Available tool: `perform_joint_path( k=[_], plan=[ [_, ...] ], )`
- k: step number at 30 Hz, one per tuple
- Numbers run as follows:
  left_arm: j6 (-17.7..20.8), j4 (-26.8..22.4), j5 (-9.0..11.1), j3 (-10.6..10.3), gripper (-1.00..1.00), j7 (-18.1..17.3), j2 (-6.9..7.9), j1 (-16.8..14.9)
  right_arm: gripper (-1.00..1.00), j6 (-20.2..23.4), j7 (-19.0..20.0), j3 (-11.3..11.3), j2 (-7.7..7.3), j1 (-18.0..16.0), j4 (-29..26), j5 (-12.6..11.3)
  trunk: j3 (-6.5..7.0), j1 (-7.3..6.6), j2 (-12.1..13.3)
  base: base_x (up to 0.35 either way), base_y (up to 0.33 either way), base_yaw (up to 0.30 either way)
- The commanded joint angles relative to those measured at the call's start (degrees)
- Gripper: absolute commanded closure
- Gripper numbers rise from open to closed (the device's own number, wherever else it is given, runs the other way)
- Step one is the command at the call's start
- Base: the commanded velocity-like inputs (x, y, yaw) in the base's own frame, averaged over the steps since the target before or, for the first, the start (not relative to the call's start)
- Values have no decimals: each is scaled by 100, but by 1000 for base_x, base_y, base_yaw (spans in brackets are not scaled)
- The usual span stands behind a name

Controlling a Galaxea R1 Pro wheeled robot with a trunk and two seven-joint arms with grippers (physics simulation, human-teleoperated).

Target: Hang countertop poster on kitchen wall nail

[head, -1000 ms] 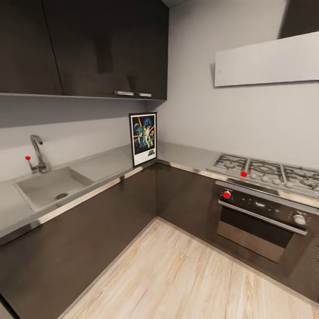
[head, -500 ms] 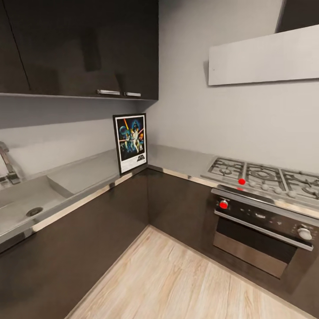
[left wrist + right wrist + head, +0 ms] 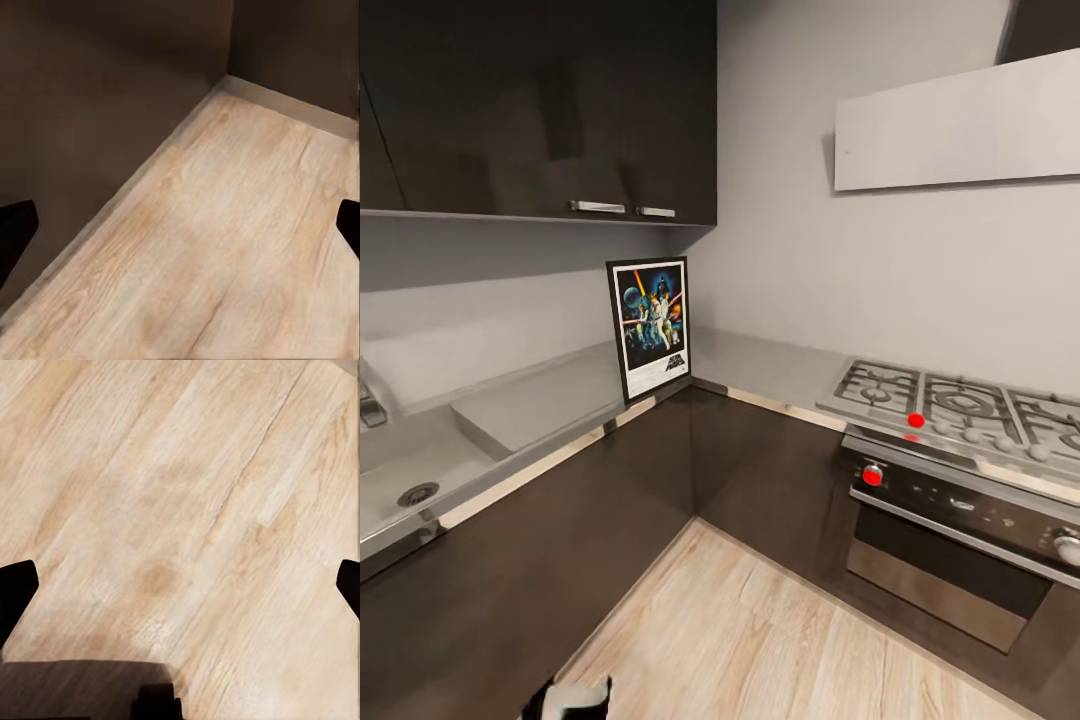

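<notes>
The poster [image 3: 650,328] stands upright on the kitchen countertop [image 3: 765,367], at the inner corner of the L, leaning back toward the wall. It has a thin black frame, a white border and blue-orange figure art. The wall nails are out of view. My left gripper [image 3: 180,232] hangs open over the wooden floor beside dark cabinet fronts, its dark fingertips [image 3: 15,234] far apart with nothing between them. My right gripper [image 3: 180,592] is open too, above bare floor planks.
A sink [image 3: 405,475] is set into the counter at the left. At the right are a gas hob [image 3: 960,405] and an oven [image 3: 960,535]. Dark wall cabinets [image 3: 540,100] hang above the poster and a pale hood [image 3: 960,125] above the hob. Wooden floor [image 3: 760,630] lies between.
The camera has come closer and turned right: the poster looks larger and the sink and tap have slid to the left edge. A black-and-white robot part now shows at the bottom edge.
</notes>
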Motion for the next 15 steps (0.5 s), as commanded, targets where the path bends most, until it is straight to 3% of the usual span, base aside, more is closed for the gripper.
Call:
perform_joint_path(
  k=[1, 4, 5, 9, 11, 15],
  plan=[
    [36, -938, -60, 4, -100, -11, -6, 3, -100, -19, -5, 5, -1, -3, 5, 1, -6, 0, -3, 0, 0, 0],
    [470, -1798, -60, -16, -100, -39, -9, 3, -100, -19, -5, 7, 0, -3, 5, -3, -6, 0, -3, 0, 0, 0],
    [898, -2267, -60, -26, -100, -103, -11, 1, -100, -19, -5, 7, -1, -3, 5, -4, -6, 0, -3, 0, 0, 0],
    [1810, -3089, -60, -42, -100, -442, -13, -21, -100, -20, -5, 7, -3, -3, 5, -5, -6, 0, -3, 0, 0, 0],
    [2007, -3237, -60, -44, -100, -562, -14, -109, -100, -26, -5, 7, -3, -3, 5, -5, -6, 0, -3, 0, 0, 0],
    [2438, -3405, -60, -48, -100, -716, -14, -631, -100, -187, 1, 7, -9, -3, 5, -3, -6, 0, -3, 0, 0, 0]
  ],
)
